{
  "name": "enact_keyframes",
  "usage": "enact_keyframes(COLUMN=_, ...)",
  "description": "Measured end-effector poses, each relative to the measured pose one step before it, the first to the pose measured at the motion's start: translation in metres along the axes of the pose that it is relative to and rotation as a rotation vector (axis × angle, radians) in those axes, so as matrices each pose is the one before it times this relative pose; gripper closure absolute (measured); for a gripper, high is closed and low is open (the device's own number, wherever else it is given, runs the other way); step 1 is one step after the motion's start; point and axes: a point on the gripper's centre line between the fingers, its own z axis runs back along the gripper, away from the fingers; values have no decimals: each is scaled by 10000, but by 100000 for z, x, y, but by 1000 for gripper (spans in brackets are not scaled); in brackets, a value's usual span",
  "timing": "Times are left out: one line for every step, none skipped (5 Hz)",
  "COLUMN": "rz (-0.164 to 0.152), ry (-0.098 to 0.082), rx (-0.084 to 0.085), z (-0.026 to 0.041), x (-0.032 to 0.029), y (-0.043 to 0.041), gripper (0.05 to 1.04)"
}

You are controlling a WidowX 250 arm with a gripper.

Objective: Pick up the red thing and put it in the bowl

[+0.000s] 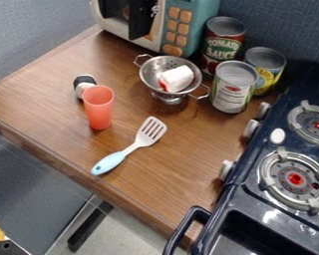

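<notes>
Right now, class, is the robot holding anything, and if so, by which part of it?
No held thing can be made out: the red cup stands free on the counter, and the white and red thing lies in the colander.

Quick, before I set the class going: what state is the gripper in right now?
Gripper: near the top edge, in front of the toy microwave; whether it is open or closed cannot be told.

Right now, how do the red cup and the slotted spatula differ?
The red cup stands upright, while the slotted spatula lies flat. The cup is red all over; the spatula has a white head and a light blue handle. Both rest on the wooden counter.
</notes>
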Motion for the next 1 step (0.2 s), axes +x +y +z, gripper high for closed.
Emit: enact_keyframes(rz=1419, ry=651, rx=-371, z=-1571, x=216, y=519, gripper=83)
